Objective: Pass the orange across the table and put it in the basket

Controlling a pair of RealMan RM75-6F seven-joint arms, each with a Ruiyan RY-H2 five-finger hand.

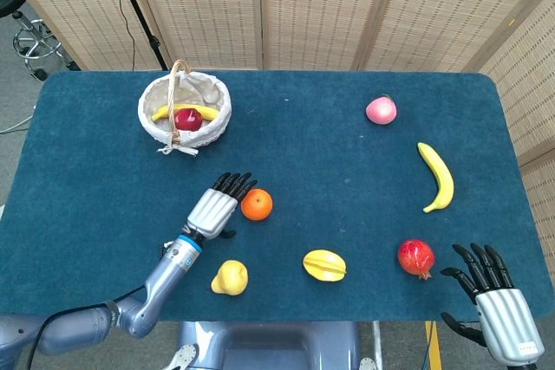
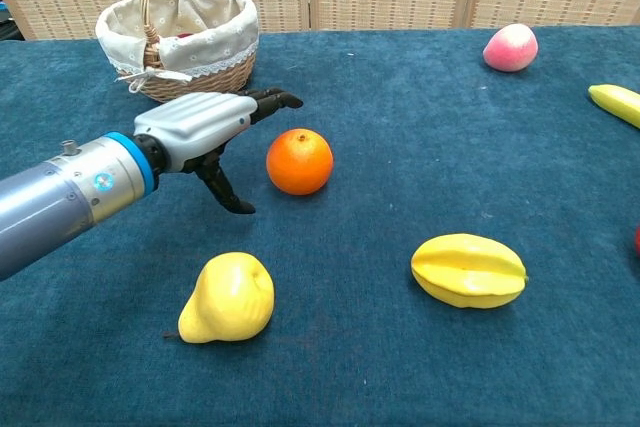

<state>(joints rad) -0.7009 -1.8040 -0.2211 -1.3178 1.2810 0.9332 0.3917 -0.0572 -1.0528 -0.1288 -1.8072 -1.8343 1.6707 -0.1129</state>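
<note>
The orange lies near the middle of the blue table. My left hand hovers just to its left, fingers straight and spread, thumb hanging down, holding nothing and not touching the fruit. The wicker basket with a white lining stands at the far left, holding a banana and a red fruit. My right hand stays at the table's near right corner, fingers spread and empty; the chest view does not show it.
A yellow pear lies below my left hand. A starfruit, a pomegranate, a banana and a peach are scattered to the right.
</note>
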